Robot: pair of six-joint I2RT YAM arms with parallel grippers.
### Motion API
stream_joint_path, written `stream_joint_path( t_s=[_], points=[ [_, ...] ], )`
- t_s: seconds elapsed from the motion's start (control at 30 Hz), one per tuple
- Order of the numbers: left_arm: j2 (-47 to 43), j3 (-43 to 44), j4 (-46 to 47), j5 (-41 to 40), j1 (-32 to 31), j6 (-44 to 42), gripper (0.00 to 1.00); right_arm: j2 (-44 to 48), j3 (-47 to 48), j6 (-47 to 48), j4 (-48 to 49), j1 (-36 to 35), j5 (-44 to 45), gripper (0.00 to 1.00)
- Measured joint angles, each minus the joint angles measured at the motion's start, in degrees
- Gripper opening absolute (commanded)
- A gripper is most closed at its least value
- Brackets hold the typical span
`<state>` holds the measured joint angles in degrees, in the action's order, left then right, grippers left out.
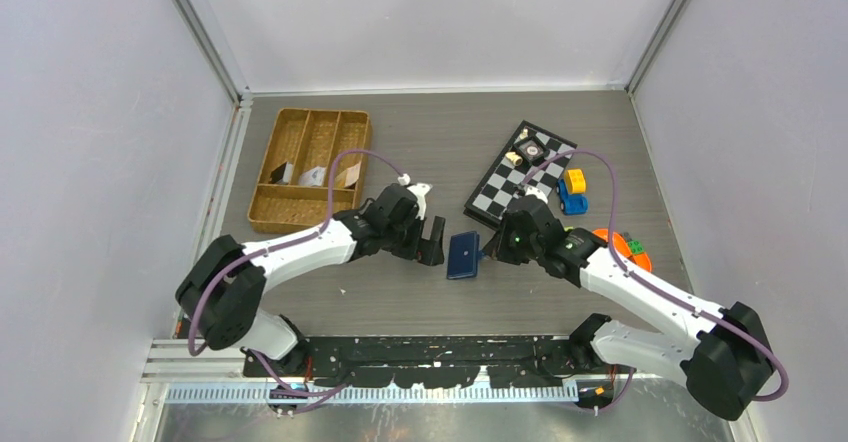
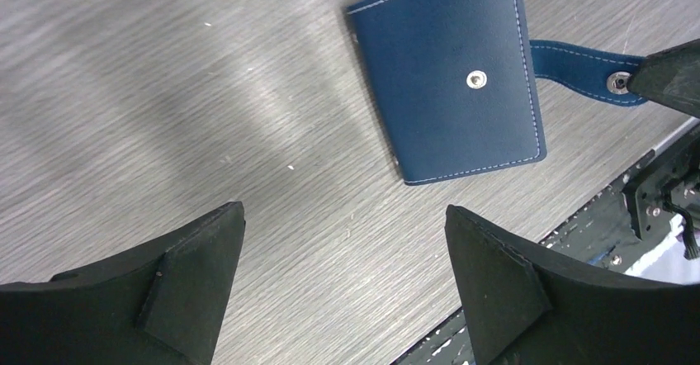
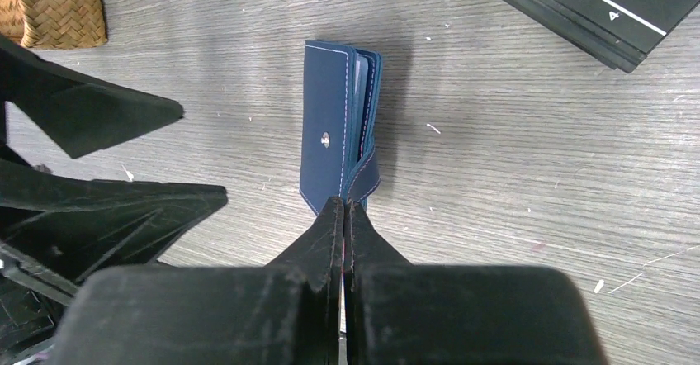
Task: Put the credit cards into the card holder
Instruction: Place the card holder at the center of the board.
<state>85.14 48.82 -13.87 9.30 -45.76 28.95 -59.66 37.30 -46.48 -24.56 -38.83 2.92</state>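
And there it was: the card holder (image 1: 463,255) lay folded shut on the grey tabletop (image 1: 400,302), right in the middle, squarely between the two arms. Its navy cover faced up, with a silver snap stud showing on it.

Over on the right, the right pincer (image 3: 343,208) had its jaws pressed tight together, and they were clamped on the holder's snap tab (image 3: 368,175). The tab curled off the holder's edge straight into those closed tips. From that wrist view the holder's leaves showed edge-on, with a paler layer between them; whether that was a card or a pocket, I could not tell.

The left pincer (image 2: 342,210) was another story: jaws spread wide, gripping nothing, with bare wood grain between the two black fingers. It hung just beside the holder on the side away from the tab, not touching it.

Up at the far left sat the wicker tray (image 1: 308,122), and the credit cards (image 1: 313,175) were in its compartments: one dark, one white, one tan, side by side, well apart from the holder. A checkerboard (image 1: 500,187) lay at the far right.
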Motion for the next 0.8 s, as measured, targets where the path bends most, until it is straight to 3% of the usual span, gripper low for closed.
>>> stream_joint_path(
  t_s=[0.37,0.67,0.8],
  points=[
    [-4.6,1.0,-4.0,-6.6,0.0,0.4,1.00,1.6,-0.5,-0.4,-0.7,0.0,-0.5,0.01],
    [0.1,0.7,5.9,-1.9,-3.5,6.3,0.99,5.8,-2.5,-1.7,0.8,0.0,-3.2,0.00],
    [4.3,0.8,8.4,0.0,-4.4,8.0,0.92,6.1,-2.5,-1.9,1.4,0.0,-3.8,0.00]
  ],
)
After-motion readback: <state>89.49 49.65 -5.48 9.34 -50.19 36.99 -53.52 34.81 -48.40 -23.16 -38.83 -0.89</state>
